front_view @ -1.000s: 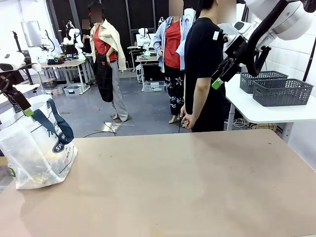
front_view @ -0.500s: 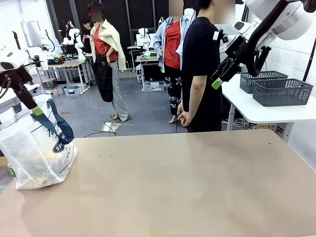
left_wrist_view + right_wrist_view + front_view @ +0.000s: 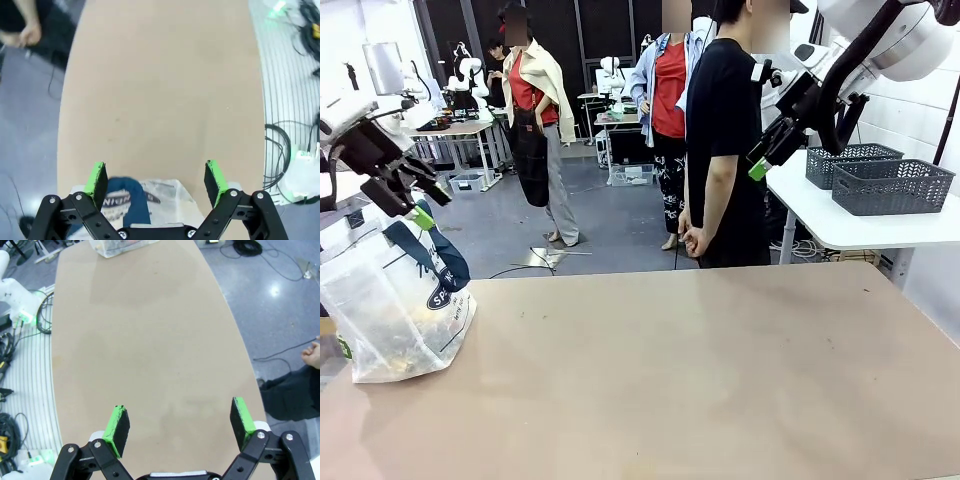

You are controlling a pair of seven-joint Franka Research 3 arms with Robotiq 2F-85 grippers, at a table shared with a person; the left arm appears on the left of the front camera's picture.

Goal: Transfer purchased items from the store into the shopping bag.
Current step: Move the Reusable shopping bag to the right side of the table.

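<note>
The shopping bag (image 3: 390, 315), clear plastic with navy handles (image 3: 438, 258) and navy print, stands at the table's left edge. Its contents show only as a yellowish blur through the plastic. My left gripper (image 3: 425, 202) hovers open just above the bag's handles, holding nothing. From the left wrist, its green pads (image 3: 96, 181) stand wide apart over the bag (image 3: 165, 197) and a navy handle (image 3: 131, 200). My right gripper (image 3: 763, 162) hangs high at the right, open and empty (image 3: 180, 422), far from the bag (image 3: 120, 246). Two dark grey lattice baskets (image 3: 892, 186) sit on a white side table.
A person in a black shirt (image 3: 725, 150) stands at the far edge of the tan table (image 3: 680, 370), one hand (image 3: 694, 240) hanging low. The white side table (image 3: 840, 225) lies beyond the far right corner. Cables lie on the floor (image 3: 280, 145).
My left gripper has swung to the right above the bag's handles and turned, and its jaws now stand spread. The person has shifted slightly left. The right arm has stayed still.
</note>
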